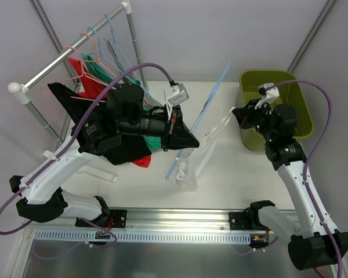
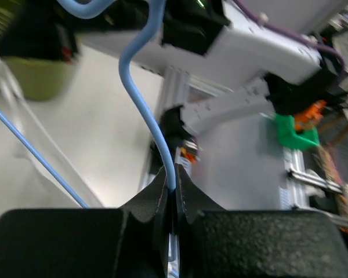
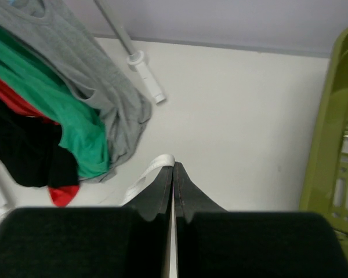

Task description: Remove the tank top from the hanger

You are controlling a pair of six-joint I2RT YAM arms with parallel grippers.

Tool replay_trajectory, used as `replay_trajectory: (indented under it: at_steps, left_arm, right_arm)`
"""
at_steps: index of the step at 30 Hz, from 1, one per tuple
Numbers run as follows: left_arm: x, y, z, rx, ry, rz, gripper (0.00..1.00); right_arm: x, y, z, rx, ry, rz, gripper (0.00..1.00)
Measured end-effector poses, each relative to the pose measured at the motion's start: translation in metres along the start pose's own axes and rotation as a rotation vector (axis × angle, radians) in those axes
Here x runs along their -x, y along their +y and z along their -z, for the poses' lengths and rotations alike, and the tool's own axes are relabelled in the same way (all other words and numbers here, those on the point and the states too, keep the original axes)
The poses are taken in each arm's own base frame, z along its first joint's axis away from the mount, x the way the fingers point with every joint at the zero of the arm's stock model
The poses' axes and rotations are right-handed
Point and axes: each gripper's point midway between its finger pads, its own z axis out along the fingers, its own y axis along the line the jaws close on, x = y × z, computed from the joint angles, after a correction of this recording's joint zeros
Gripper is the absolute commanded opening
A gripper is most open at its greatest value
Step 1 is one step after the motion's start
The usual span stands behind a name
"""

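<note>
In the top view, your left gripper (image 1: 188,139) sits near the middle of the table (image 1: 238,179), its jaws pinched tight on the blue hanger (image 1: 211,98). The hanger slants from 1 o'clock down toward 6 o'clock. The white tank top (image 1: 188,168) droops from the hanger's lower end, just at 6 o'clock of that gripper. One strap (image 1: 217,128) stretches out toward 2 o'clock into your right gripper (image 1: 236,116), which is clamped on it beside the green bin (image 1: 301,101). The clothes rack (image 1: 64,58), with its red, green and black garments, stands at 10 o'clock.

In the left wrist view, your left gripper (image 2: 173,188) has the fingers pressed together around the hanger (image 2: 136,75), whose wire rises toward 12 o'clock and curls over. The bin (image 2: 40,81) is a blur at 10 o'clock.

In the right wrist view, your right gripper (image 3: 173,174) is closed flat on the strap (image 3: 145,179), which trails off toward 8 o'clock. A gray garment (image 3: 87,69), a green one (image 3: 75,127), a black one (image 3: 23,150) and a red one (image 3: 61,194) hang at 9 to 10 o'clock. The bin (image 3: 333,145) fills the 3 o'clock edge.
</note>
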Motion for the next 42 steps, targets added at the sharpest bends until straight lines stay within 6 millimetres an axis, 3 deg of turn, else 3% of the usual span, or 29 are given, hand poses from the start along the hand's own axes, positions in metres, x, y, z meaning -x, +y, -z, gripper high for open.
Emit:
replay_trajectory:
  at_steps: [4, 9, 13, 14, 15, 16, 18, 19, 22, 28, 31, 33, 38, 42]
  left_arm:
    - [0.032, 0.030, -0.012, 0.115, -0.154, -0.161, 0.00]
    - [0.073, 0.101, -0.036, 0.374, -0.367, -0.426, 0.00]
    - [0.096, 0.153, -0.055, 0.575, -0.439, -0.588, 0.00]
    - [0.099, 0.164, -0.058, 0.620, -0.444, -0.611, 0.00]
    - [0.099, 0.174, -0.061, 0.657, -0.441, -0.630, 0.00]
    - [0.099, 0.181, -0.061, 0.687, -0.436, -0.644, 0.00]
    - [0.100, 0.188, -0.058, 0.743, -0.436, -0.646, 0.00]
    - [0.103, 0.188, -0.054, 0.766, -0.449, -0.636, 0.00]
    - [0.110, 0.172, -0.035, 0.839, -0.513, -0.571, 0.00]
    - [0.106, 0.077, 0.027, 0.857, -0.735, -0.296, 0.00]
    - [0.095, 0.050, 0.058, 0.860, -0.824, -0.127, 0.00]
    - [0.082, 0.052, 0.073, 0.893, -0.866, -0.016, 0.00]
    - [0.033, 0.083, 0.090, 1.031, -0.890, 0.164, 0.00]
    - [0.019, 0.096, 0.102, 1.123, -0.934, 0.240, 0.00]
  right_arm:
    - [-0.010, 0.018, 0.017, 0.076, 0.011, -0.054, 0.00]
    - [-0.003, 0.050, 0.040, 0.207, -0.004, -0.113, 0.01]
    - [-0.002, 0.063, 0.059, 0.251, -0.003, -0.132, 0.02]
    - [-0.004, 0.065, 0.062, 0.253, 0.003, -0.135, 0.08]
    - [-0.006, 0.066, 0.065, 0.252, 0.011, -0.140, 0.20]
    - [-0.008, 0.066, 0.067, 0.248, 0.018, -0.146, 0.60]
    - [-0.013, 0.064, 0.068, 0.234, 0.031, -0.160, 0.76]
    - [-0.016, 0.062, 0.067, 0.224, 0.037, -0.168, 0.87]
    - [-0.032, 0.053, 0.060, 0.187, 0.080, -0.197, 0.98]
    - [-0.067, 0.034, 0.035, 0.115, 0.213, -0.257, 0.99]
    - [-0.076, 0.028, 0.028, 0.094, 0.249, -0.273, 0.99]
    - [-0.078, 0.027, 0.027, 0.090, 0.257, -0.279, 1.00]
    - [-0.078, 0.027, 0.027, 0.089, 0.257, -0.284, 0.99]
    - [-0.078, 0.028, 0.027, 0.090, 0.256, -0.287, 1.00]
